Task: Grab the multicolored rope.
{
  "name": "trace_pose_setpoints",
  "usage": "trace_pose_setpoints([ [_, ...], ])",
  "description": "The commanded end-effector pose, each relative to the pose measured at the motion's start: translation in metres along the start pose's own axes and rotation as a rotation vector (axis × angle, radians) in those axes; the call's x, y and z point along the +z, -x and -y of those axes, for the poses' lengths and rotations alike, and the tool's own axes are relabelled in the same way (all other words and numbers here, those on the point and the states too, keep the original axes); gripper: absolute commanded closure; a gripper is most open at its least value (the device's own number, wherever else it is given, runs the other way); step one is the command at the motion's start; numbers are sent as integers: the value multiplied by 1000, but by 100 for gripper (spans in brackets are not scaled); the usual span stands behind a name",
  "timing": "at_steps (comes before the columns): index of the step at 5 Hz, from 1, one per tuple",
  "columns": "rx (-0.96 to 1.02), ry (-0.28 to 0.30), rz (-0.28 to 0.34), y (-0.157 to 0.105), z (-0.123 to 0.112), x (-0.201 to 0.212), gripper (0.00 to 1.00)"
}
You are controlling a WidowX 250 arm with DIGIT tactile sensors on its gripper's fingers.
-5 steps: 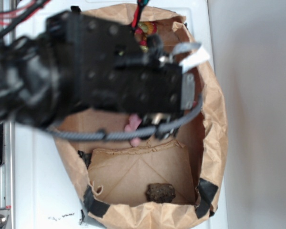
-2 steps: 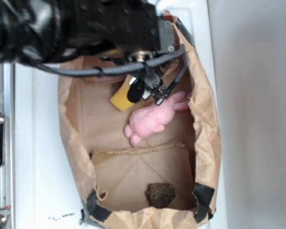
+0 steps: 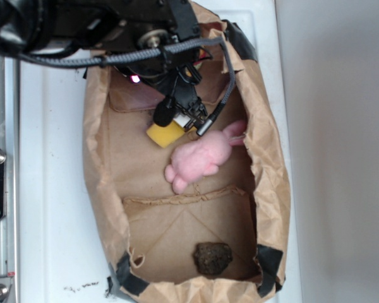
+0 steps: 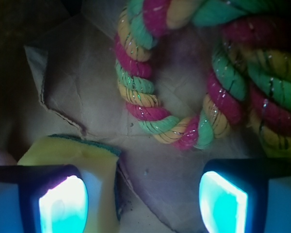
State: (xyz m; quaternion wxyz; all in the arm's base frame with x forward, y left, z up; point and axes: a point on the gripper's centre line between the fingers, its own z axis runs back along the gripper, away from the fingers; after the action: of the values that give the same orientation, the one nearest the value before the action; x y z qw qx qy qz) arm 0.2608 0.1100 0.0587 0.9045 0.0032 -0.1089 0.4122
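Overhead, the black arm reaches into the brown paper bag (image 3: pixel 107 189) from 10 o'clock, and its pincer (image 3: pixel 180 113) hangs over the bag's upper half with jaws spread and nothing between them. From the wrist view the multicolored rope (image 4: pixel 184 87) lies on the bag floor at 12 to 2 o'clock, its U-bend turned toward the fingertips (image 4: pixel 63 206) but apart from them. A yellow sponge wedge (image 3: pixel 164 134) sits just under the left finger, at 7 o'clock in the wrist view. The pink plush bunny (image 3: pixel 199 161) lies beside the sponge toward 4 o'clock, and a dark brown lump (image 3: pixel 213 257) rests near the bag's lower end. The bag lies on a white bench (image 3: pixel 50 189).
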Motion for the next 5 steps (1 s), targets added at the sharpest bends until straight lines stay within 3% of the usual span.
trace_pose_setpoints([
  [1,38,15,82,-24,-7,13,0],
  [2,79,21,99,-35,-14,21,0],
  [4,117,97,138,-45,-14,55,0],
  [5,131,98,198,-47,-7,51,0],
])
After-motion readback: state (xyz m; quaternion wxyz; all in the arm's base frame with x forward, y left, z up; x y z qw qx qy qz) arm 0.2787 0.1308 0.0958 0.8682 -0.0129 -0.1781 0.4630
